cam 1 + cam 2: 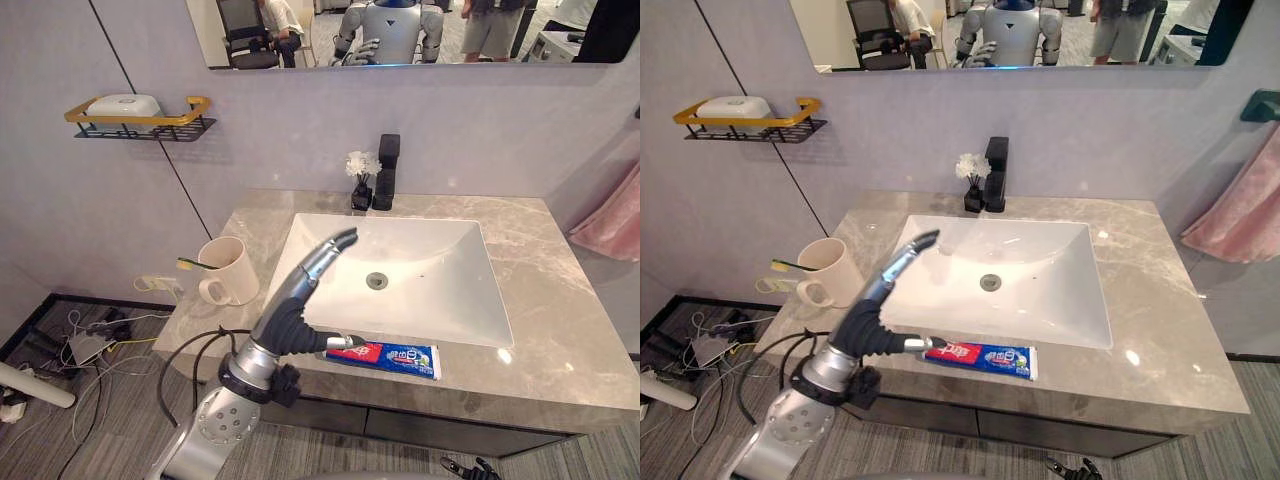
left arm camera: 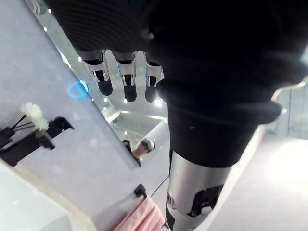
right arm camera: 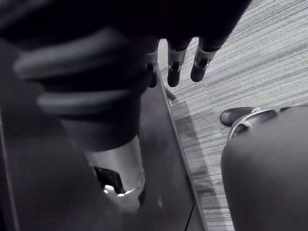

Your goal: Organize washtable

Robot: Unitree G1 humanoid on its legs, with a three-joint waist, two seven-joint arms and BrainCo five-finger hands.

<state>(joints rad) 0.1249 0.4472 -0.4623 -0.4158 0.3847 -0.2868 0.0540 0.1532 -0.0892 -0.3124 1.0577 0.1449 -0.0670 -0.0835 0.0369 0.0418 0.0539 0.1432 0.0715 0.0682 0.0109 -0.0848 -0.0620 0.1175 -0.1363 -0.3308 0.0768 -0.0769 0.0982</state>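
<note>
Along the front edge of the marble counter [image 1: 560,330], the toothpaste tube [image 1: 395,356] is lying flat, just beside the near rim of the white sink [image 1: 440,300] and parallel to it, with its white cap pointing toward our left hand [image 1: 300,285]. We are holding that hand out above the sink's near left corner; its fingers [image 1: 335,248] are stretching straight, side by side, toward the back wall and are clasping nothing. The thumb is sticking out low next to the tube's cap, and we are unable to tell whether it is touching it. On the counter's left side, well apart from the tube, a cream mug [image 1: 228,270] is standing upright with a toothbrush [image 1: 190,264] leaning over its rim. Behind the sink, a black faucet [image 1: 386,170] is standing with a small dark vase [image 1: 361,180] of white flowers just beside it. We are also seeing a wall shelf [image 1: 140,125] carrying a bar of soap [image 1: 123,104], a pink towel [image 1: 610,225] hanging at the right, and a mirror [image 1: 400,30] above. Our right hand [image 3: 174,67] is hanging low beside the dark cabinet [image 3: 159,159] front, above the grey floor [image 3: 260,57], with fingers relaxed and holding nothing.
</note>
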